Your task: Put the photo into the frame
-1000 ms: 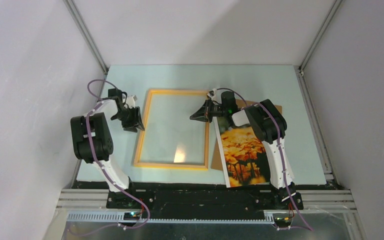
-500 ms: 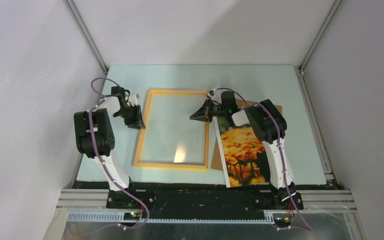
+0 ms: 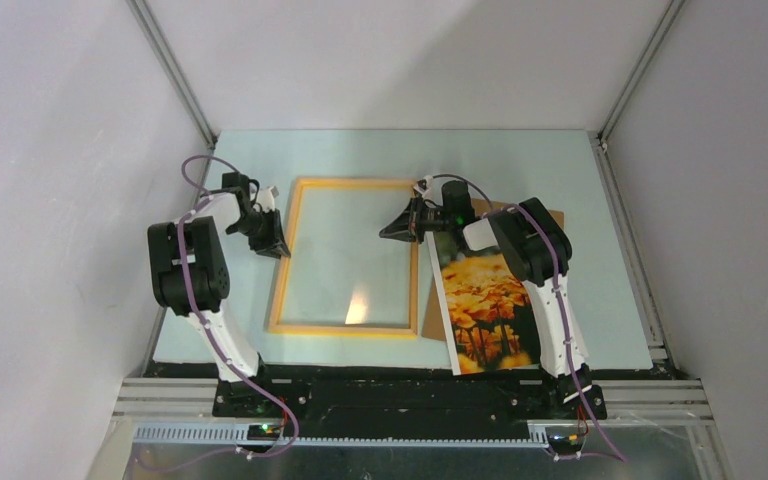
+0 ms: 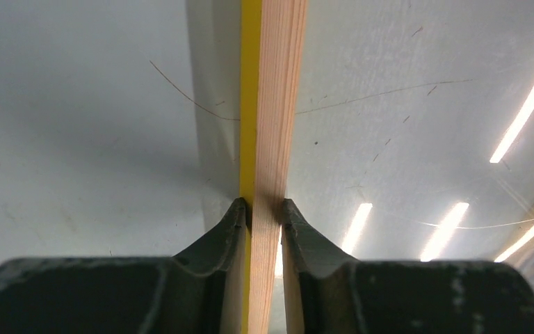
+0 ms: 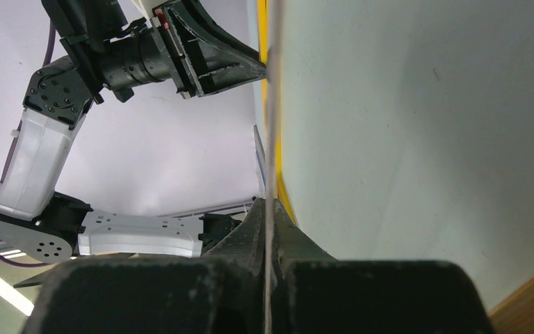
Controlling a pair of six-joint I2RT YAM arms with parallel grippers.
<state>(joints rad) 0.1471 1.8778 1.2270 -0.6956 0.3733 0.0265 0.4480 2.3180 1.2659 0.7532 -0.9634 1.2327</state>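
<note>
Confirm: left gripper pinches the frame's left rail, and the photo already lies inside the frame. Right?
Not quite. The left gripper does pinch the left rail of the frame, but the photo lies outside it, to its right, as the top view shows.

Raw-grained wooden frame point(image 4: 272, 125), glossy reflective pane point(image 3: 350, 250)

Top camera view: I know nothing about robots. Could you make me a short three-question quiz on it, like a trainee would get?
1. True or false: the photo already lies inside the frame.
2. Which gripper pinches the frame's left side? A: left gripper. B: right gripper.
3. Fill in: the photo rests on a brown ____.

Key: 1 false; 2 A; 3 board.
</note>
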